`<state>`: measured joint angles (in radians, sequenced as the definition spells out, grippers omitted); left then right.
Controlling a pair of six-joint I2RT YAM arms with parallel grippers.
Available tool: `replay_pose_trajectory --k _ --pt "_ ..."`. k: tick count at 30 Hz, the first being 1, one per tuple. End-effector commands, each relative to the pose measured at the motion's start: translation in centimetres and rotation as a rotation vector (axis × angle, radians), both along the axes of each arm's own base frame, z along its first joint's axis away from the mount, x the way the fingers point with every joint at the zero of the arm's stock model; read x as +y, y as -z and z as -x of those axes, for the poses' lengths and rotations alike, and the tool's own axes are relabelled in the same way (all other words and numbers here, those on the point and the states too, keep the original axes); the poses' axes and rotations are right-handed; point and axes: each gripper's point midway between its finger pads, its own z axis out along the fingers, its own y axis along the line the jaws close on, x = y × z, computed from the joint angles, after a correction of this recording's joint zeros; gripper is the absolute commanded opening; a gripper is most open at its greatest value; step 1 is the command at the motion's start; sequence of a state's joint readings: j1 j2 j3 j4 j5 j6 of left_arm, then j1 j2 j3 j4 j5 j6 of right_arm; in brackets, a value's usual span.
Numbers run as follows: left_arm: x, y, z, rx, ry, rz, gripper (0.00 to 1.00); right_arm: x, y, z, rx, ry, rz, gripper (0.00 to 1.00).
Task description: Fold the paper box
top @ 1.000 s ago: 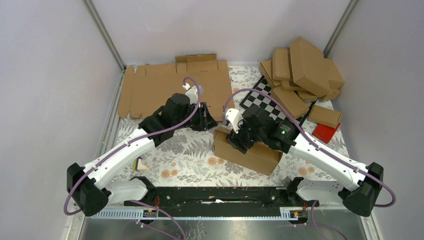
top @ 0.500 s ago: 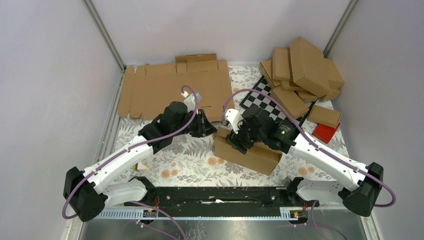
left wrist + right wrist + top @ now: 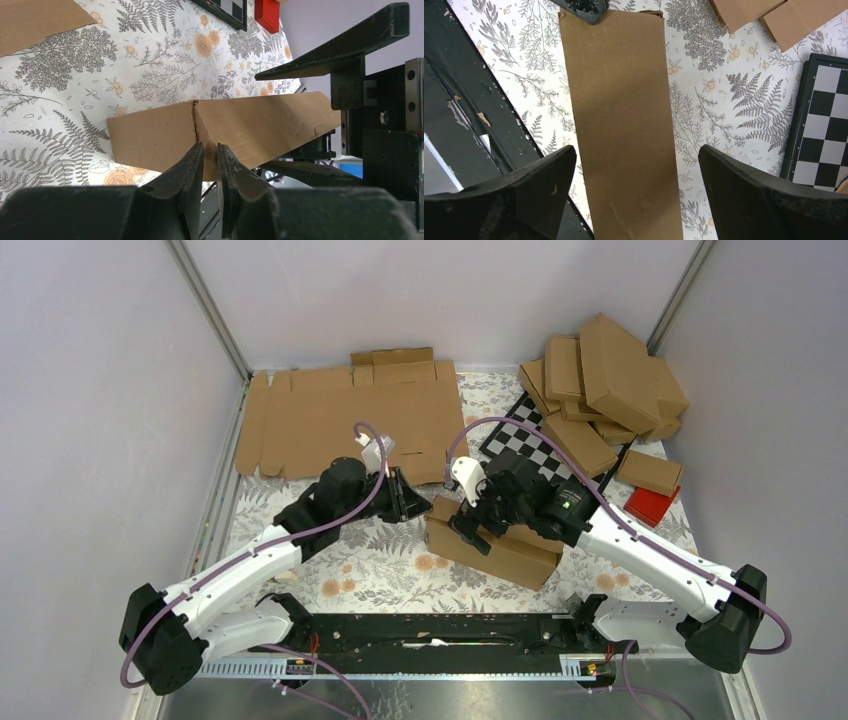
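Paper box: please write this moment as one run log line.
paper box: folded into box shape | left gripper: nearly shut at box end, grip unclear | right gripper: open, astride box top

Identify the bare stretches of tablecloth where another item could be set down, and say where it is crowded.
Free: the floral cloth between the left arm, the paper box and the black rail; a smaller strip between the flat cardboard sheet and the checkered board. Crowded: the far right corner, with the pile of folded boxes and a red item.
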<state>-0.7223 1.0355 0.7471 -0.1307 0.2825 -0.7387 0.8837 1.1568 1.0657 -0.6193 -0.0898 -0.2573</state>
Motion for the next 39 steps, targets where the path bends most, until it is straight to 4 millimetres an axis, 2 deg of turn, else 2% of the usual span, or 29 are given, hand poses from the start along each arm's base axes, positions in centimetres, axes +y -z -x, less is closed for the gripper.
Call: replay_pose_trajectory --k 1,5,11,15,18,21,24,27,34,39 --pt "1.4 4.7 1.5 0.098 0.003 -0.109 0.18 0.7 -2.1 0.2 0.003 0.012 -0.068 1.00" --pt "1.2 4.1 1.5 0.089 0.005 -0.088 0.17 1.1 -3.9 0.3 0.026 0.057 -0.124 1.00" --pt "0.7 1.2 0.5 0.042 0.002 -0.075 0.31 0.3 -6.2 0.3 0.070 0.195 -0.150 1.00" --pt "0.7 -0.4 -0.3 0.006 -0.013 -0.088 0.44 -2.2 -8.5 -0.4 0.049 0.401 -0.179 1.00" --pt "0.7 -1.5 -0.8 -0.020 -0.020 -0.095 0.49 -4.7 -9.5 -0.2 0.056 0.561 -0.186 1.00" --pt "0.3 -2.0 -1.1 -0.018 -0.006 -0.100 0.52 -7.6 -9.6 0.6 0.080 0.734 -0.171 1.00" --pt "-0.1 -2.2 -1.1 -0.015 0.012 -0.095 0.54 -11.9 -9.8 1.4 0.051 0.923 -0.119 1.00" --pt "-0.3 -2.6 -1.1 -0.023 0.016 -0.081 0.56 -14.3 -9.9 2.5 0.063 1.052 -0.158 1.00" --pt "-0.5 -3.0 -1.4 -0.037 0.025 -0.078 0.57 -16.3 -8.8 4.4 0.130 1.204 -0.310 1.00" --pt "-0.5 -3.3 -1.3 -0.049 0.031 -0.071 0.57 -16.5 -7.5 4.6 0.138 1.222 -0.280 1.00"
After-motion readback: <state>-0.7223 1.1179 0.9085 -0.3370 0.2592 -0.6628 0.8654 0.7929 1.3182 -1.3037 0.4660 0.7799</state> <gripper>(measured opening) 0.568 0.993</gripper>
